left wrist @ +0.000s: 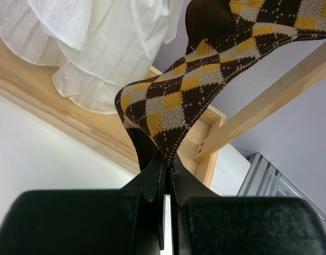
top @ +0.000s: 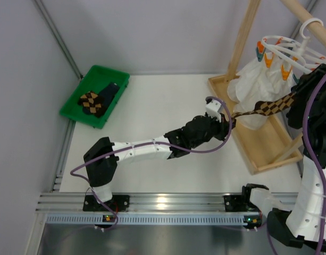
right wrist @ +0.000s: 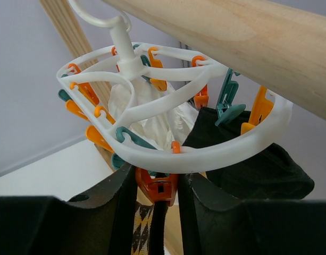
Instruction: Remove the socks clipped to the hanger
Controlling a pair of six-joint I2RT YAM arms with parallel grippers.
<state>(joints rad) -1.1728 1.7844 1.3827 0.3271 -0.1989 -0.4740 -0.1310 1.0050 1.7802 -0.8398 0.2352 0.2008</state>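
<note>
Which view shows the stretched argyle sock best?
Left wrist: the argyle sock runs to the upper right corner, its tip pinched in the left tool. Top external shows a taut thin strip; right wrist only a sliver below an orange clip.

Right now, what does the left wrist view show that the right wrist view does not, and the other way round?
Only the left wrist view: the left pincer shut on the tip of the argyle sock. Only the right wrist view: the hanger, the right pincer with its fingers on either side of an orange clip, and a plain dark sock under a teal clip. Both: the argyle sock, the white cloth and the wooden rack.
</note>
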